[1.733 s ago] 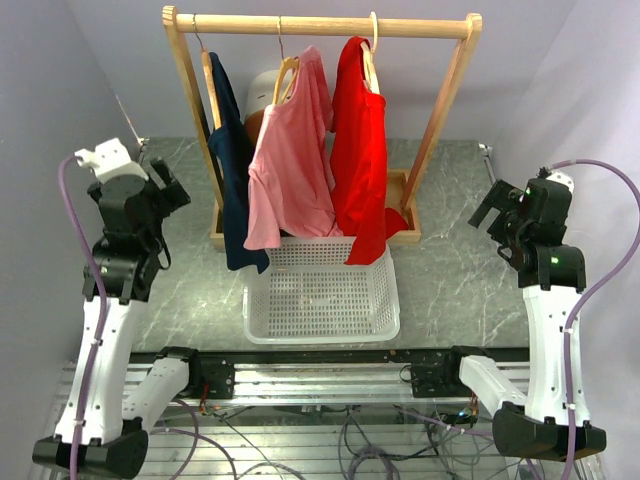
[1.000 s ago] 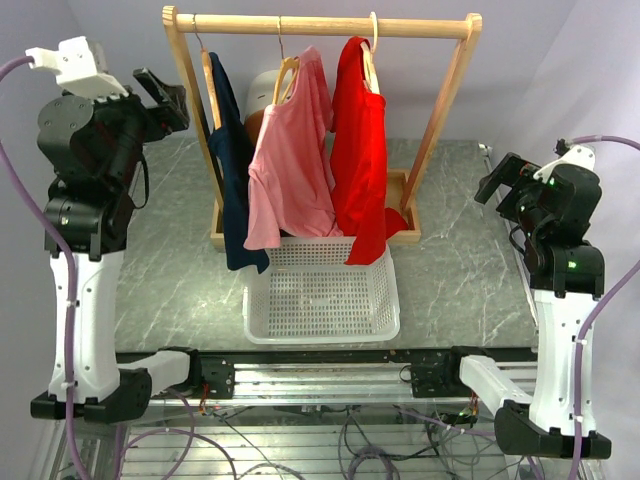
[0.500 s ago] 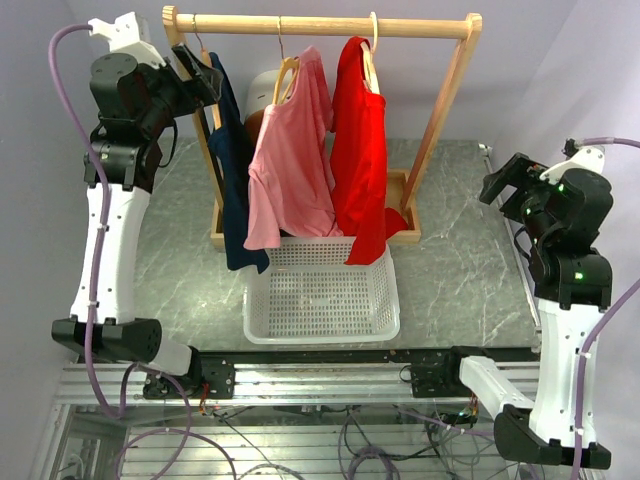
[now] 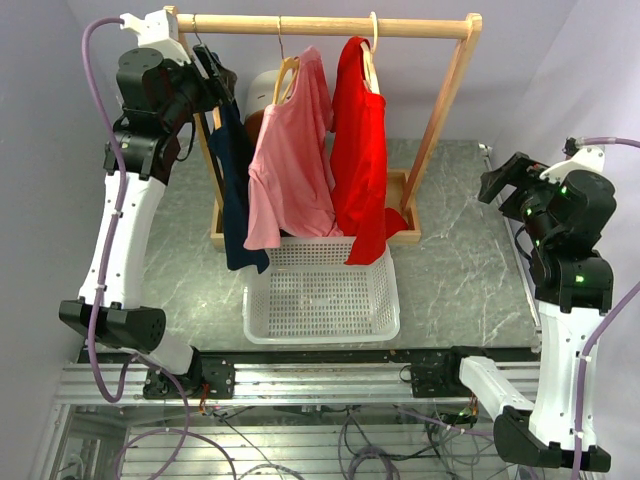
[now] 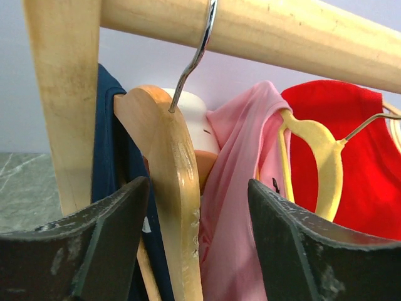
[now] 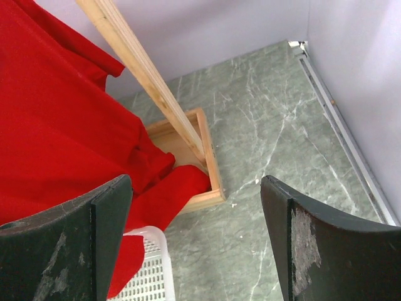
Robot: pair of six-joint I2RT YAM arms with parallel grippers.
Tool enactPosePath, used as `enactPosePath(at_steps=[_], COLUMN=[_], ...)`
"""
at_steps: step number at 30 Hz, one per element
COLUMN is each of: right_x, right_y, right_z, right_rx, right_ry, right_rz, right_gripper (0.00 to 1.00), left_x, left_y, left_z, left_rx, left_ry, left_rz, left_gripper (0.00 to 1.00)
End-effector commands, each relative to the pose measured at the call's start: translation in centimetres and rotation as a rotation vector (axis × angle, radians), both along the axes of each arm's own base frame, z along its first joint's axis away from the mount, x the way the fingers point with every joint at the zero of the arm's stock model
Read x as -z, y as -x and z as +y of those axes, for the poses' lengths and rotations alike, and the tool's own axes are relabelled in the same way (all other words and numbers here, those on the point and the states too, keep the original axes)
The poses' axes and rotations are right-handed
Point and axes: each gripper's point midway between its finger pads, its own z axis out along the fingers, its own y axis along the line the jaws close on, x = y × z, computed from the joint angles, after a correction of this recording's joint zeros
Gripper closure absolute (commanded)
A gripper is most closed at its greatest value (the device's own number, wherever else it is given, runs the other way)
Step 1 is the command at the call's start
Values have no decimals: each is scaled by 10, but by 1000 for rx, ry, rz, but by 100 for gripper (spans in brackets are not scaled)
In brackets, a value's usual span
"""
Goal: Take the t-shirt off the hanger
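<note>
A wooden rack [image 4: 320,24] carries three t-shirts on hangers: navy [image 4: 238,170] at the left, pink [image 4: 290,170] in the middle, red [image 4: 358,150] at the right. My left gripper [image 4: 215,75] is raised to the rack's top left corner and is open. In the left wrist view its jaws [image 5: 195,185] stand either side of the navy shirt's wooden hanger [image 5: 169,163], without gripping it; the pink shirt [image 5: 241,188] hangs just behind. My right gripper [image 4: 497,185] is open and empty, high at the right, apart from the rack. It looks down [image 6: 194,182] on the red shirt's hem [image 6: 56,125].
A white perforated basket [image 4: 392,300] stands on the grey marble table in front of the rack, under the shirt hems. The rack's slanted right post [image 6: 144,81] and wooden base frame [image 6: 210,163] lie left of the right gripper. Pale lavender walls close both sides.
My left arm has risen and swung in from the left side to the rack's top left corner, bringing its open jaws around the navy shirt's hanger. The right arm rose slightly, then held.
</note>
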Motion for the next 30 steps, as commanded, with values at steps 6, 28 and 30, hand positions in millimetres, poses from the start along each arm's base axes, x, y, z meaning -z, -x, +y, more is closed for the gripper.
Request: enactPosePath(at_steps=[6, 28, 30], right_x=[-2, -1, -2], right_y=[-3, -5, -6], right_z=[6, 1, 2], right_rx=[-30, -10, -11], right_ry=[-1, 12, 13], right_rz=[-31, -51, -57], right_gripper=[17, 24, 24], left_x=[-6, -50, -67], left_y=[-7, -13, -7], left_z=[8, 13, 14], left_rx=[-81, -95, -101], left_ry=[-47, -138, -143], left_rz=[-50, -236, -285], left_gripper=[43, 93, 93])
